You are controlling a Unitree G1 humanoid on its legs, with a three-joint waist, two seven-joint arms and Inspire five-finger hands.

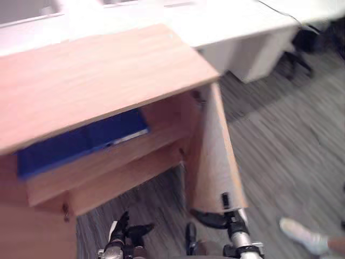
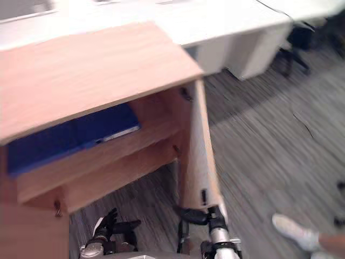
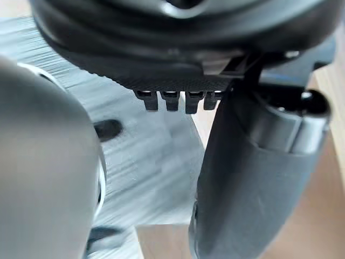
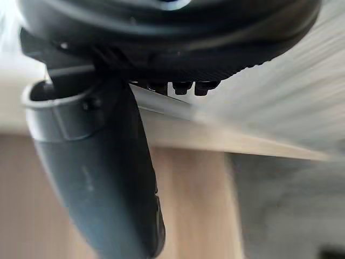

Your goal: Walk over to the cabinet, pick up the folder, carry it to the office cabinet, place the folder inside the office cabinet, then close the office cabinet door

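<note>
— Where's the blue folder?
— Lying inside the office cabinet. Both are empty: left robot hand relaxed, right robot hand straight-fingered by the open door.
— Next, I'd judge: push it shut.

On the upper shelf of the wooden cabinet a blue folder lies flat; the cabinet stands on a grey floor.
</note>
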